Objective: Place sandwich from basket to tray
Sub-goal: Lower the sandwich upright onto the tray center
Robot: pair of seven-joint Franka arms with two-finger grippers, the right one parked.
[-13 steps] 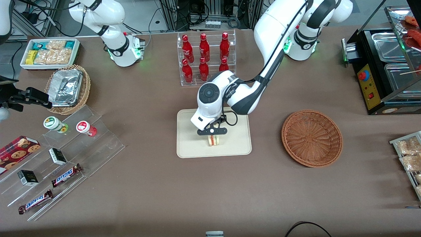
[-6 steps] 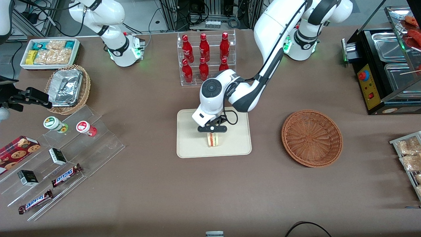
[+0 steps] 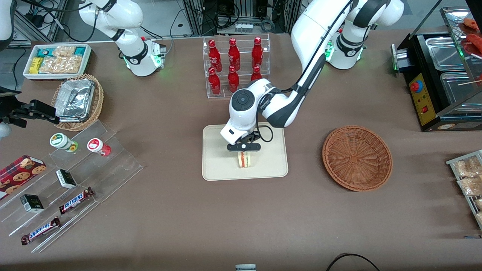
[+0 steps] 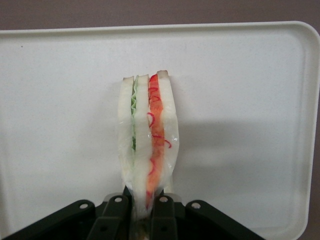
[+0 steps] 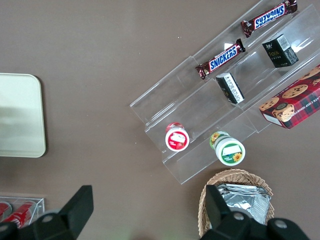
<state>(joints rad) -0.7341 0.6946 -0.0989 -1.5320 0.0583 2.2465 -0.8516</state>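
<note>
The sandwich [image 3: 245, 160] is a pale wedge with red and green filling, standing on edge over the middle of the cream tray [image 3: 218, 165]. My left gripper [image 3: 244, 152] is directly above it and shut on it. In the left wrist view the black fingers [image 4: 167, 212] pinch the sandwich [image 4: 147, 150] at its narrow end, with the tray [image 4: 240, 100] filling the background. The reddish-brown wicker basket [image 3: 357, 158] lies empty beside the tray, toward the working arm's end of the table. The tray's edge [image 5: 20, 115] also shows in the right wrist view.
A clear rack of red bottles [image 3: 235, 66] stands just farther from the front camera than the tray. Toward the parked arm's end are clear acrylic steps with snacks [image 3: 71, 177], a tan basket with a foil container [image 3: 77, 101] and a white bin [image 3: 56, 60]. A black machine [image 3: 440, 82] stands at the working arm's end.
The wrist has hardly moved. The sandwich stays in about the same spot over the tray, still between the fingers.
</note>
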